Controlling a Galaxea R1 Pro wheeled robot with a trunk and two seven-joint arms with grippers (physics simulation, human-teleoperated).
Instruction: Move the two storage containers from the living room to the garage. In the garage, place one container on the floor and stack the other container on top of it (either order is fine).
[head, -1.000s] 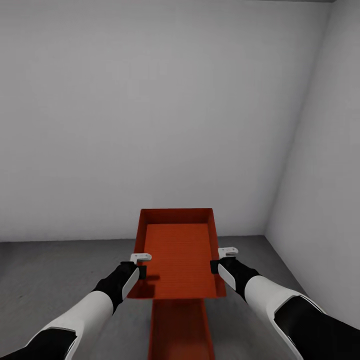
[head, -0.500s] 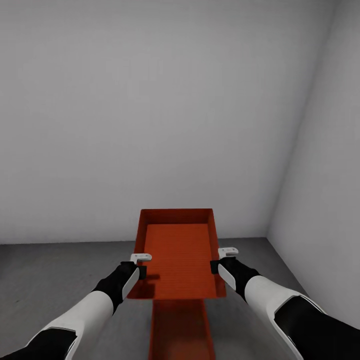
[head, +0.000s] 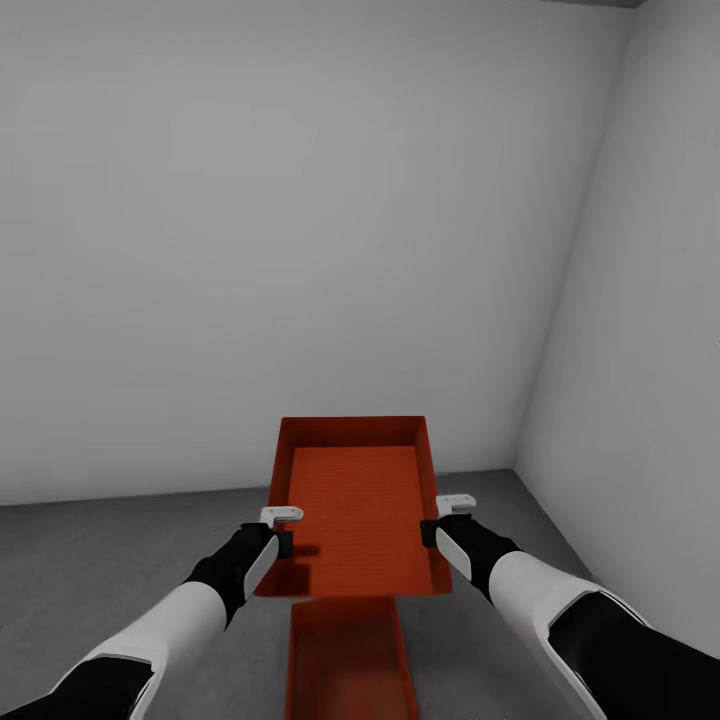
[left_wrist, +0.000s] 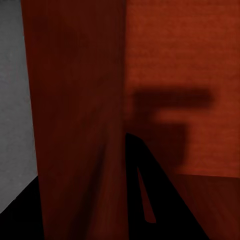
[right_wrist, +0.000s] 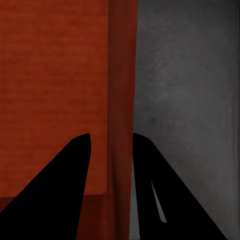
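The carried container (head: 352, 505), judged light and rigid, is clamped at opposite thin sidewalls by left gripper (head: 283, 530) and right gripper (head: 440, 520).

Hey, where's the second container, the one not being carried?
In the head view, the lower container lies on the grey floor, just below the held container.
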